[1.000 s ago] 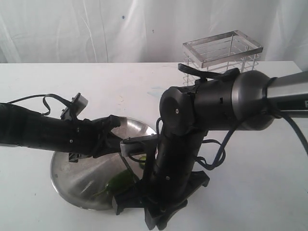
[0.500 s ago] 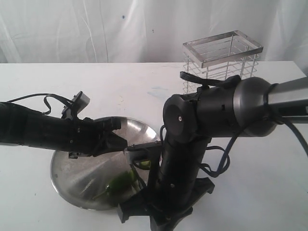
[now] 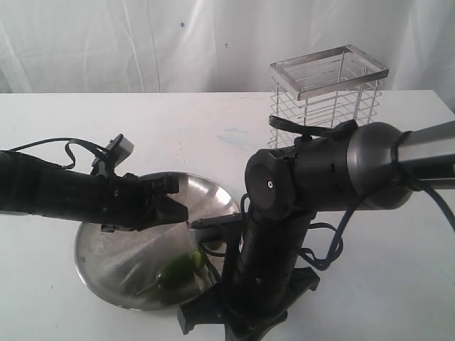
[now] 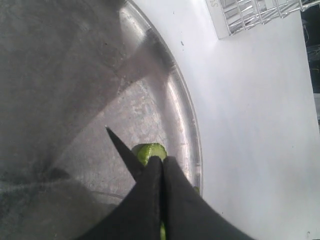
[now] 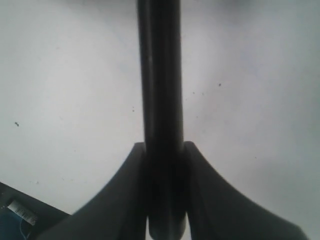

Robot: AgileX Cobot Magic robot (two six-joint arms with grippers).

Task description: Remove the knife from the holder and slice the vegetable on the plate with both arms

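Right gripper (image 5: 164, 147), clamped on the all-black pointed kitchen knife (image 5: 160, 75), has shifted right; left gripper (image 4: 162, 160), pressed shut, should steady the small dark-green chilli pepper (image 3: 176, 270) first.

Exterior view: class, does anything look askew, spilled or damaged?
Nothing stands out. The holder stands upright, the chilli lies inside the plate near its rim, and nothing is spilled.
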